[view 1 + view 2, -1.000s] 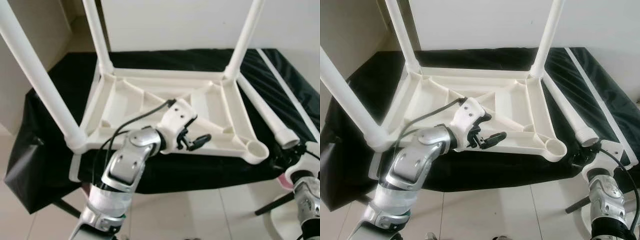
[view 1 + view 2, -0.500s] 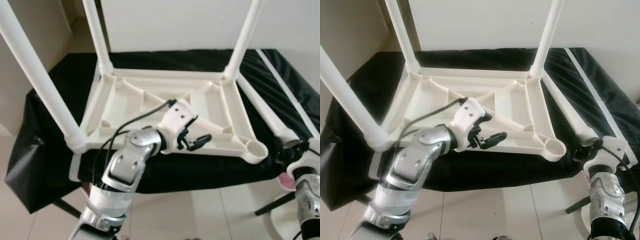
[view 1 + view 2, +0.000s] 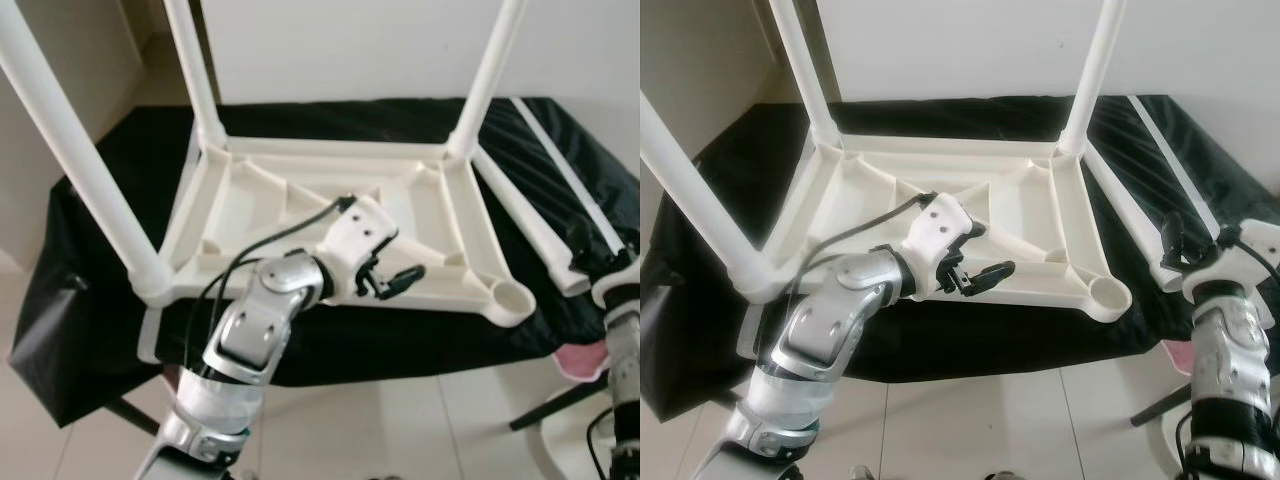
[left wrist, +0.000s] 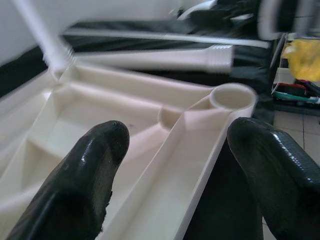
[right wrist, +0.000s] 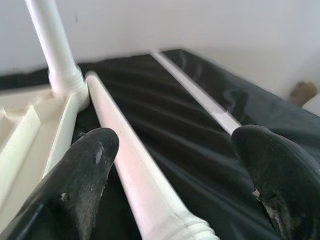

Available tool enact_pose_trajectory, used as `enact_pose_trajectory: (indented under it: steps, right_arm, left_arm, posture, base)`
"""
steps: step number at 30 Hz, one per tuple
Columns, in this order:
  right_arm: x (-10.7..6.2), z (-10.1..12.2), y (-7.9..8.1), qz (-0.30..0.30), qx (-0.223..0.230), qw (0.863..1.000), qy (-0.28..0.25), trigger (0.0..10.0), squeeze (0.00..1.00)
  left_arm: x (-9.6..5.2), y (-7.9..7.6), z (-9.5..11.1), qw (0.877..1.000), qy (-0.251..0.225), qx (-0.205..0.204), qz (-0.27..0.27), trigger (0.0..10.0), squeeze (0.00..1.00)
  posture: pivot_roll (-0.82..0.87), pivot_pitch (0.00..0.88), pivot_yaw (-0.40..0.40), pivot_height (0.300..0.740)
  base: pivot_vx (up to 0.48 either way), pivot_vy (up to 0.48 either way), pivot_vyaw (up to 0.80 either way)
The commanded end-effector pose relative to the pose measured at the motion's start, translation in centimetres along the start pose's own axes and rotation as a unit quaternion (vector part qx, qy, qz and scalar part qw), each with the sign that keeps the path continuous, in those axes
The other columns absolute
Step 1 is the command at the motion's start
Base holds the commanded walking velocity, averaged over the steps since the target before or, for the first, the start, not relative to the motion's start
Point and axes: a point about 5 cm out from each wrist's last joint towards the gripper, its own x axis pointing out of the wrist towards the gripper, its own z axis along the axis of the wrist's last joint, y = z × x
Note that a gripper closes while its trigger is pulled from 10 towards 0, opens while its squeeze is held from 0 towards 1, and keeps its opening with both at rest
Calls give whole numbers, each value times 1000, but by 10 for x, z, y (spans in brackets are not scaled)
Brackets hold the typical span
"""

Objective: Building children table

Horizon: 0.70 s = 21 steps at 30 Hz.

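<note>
loose leg lies between the right fingers, empty socket just inward

the right gripper (image 3: 1192,250) hangs at the near right edge of the counter (image 3: 100,170), its two black fingers (image 5: 82,172) spread wide. the right wrist view shows them astride the threaded near end of the loose leg (image 5: 130,165), not closed on it. that leg is the task's thing for the coming move: a white tube lying flat on the black cover, just beside the right rim of the upturned table top (image 3: 330,200). its long axis runs from the far right corner of the frame back toward the robot, so the fingers face nearly along it, not across it.

the left gripper (image 3: 395,283) rests over the near rail of the frame. its fingers (image 4: 95,160) are also parted, one on each side of the rail without gripping it.

outward from there, the empty socket (image 3: 513,297) sits at the near right corner of the frame, a round open cup, between the two grippers and near the leg's threaded end. three legs already stand up from the other corners (image 3: 70,150).

i judge the right arm the nearer one for the leg. the move turns on pinching it near the thread, tipping it upright and carrying it a short way inward to that socket. a thin white strip (image 5: 192,92) lies farther right on the cover, well apart from the leg.
</note>
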Motion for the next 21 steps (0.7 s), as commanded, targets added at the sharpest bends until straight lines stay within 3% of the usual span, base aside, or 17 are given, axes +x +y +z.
enact_pose_trajectory:
  steps: [1,6,8,11,21]
  right_arm:
    - [3,-6,1,-3,-14,999,33,10000,0]
    - [11,1,5,-5,-39,998,58,10000,0]
    - [19,3,4,-8,-38,995,89,10000,0]
    - [19,3,4,-8,-38,995,89,10000,0]
    - [42,22,12,-14,-27,989,143,10000,0]
  left_arm:
    - [1,-3,10,999,-20,29,-1,10000,0]
    - [4,-5,20,999,-41,26,1,10000,0]
    - [6,-6,27,999,-51,13,7,10000,0]
    - [6,-6,27,999,-51,13,7,10000,0]
    - [2,-14,35,999,-51,2,6,10000,0]
  posture:
    - [-36,87,-23,740]
    - [-27,117,-19,740]
    - [-23,135,-13,740]
    - [-23,135,-13,740]
    - [15,216,8,740]
  base:
    - [0,0,0]
    - [0,0,0]
    - [0,0,0]
    - [0,0,0]
    - [0,0,0]
